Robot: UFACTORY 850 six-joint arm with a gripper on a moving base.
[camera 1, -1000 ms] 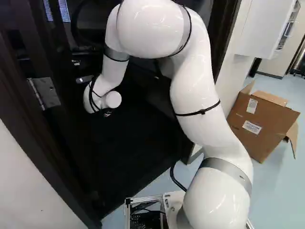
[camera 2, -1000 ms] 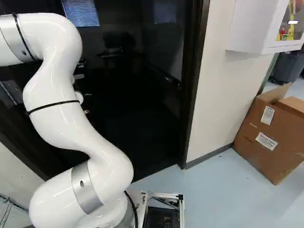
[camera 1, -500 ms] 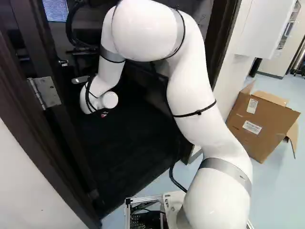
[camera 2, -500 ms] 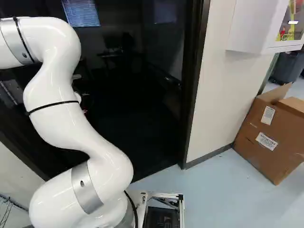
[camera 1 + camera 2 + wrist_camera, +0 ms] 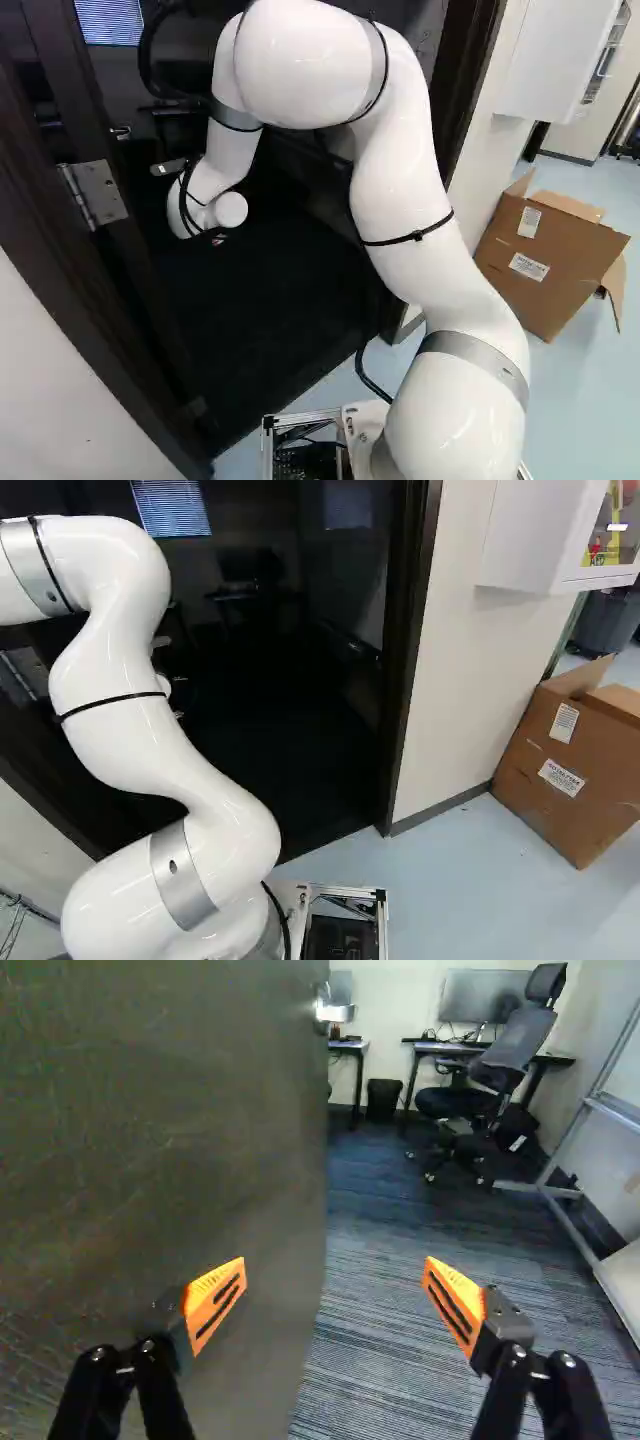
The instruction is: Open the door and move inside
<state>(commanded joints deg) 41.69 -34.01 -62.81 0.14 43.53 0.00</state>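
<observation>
One door (image 5: 170, 1140), at the left of the left base view, stands open, upright, long axis vertical, its free edge pointing into the room. One arm (image 5: 400, 200) rises, bends over at its elbow and reaches down through the doorway. Its two fingers (image 5: 214, 1305) are spread wide, gripping nothing, one before the door's face. Beyond: one chair (image 5: 505, 1055); outside, one box (image 5: 550, 265).

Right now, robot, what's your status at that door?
End effector open, gripping nothing. Door open, its surface ahead of one finger. Possible obstacle: office chair deeper inside.
</observation>
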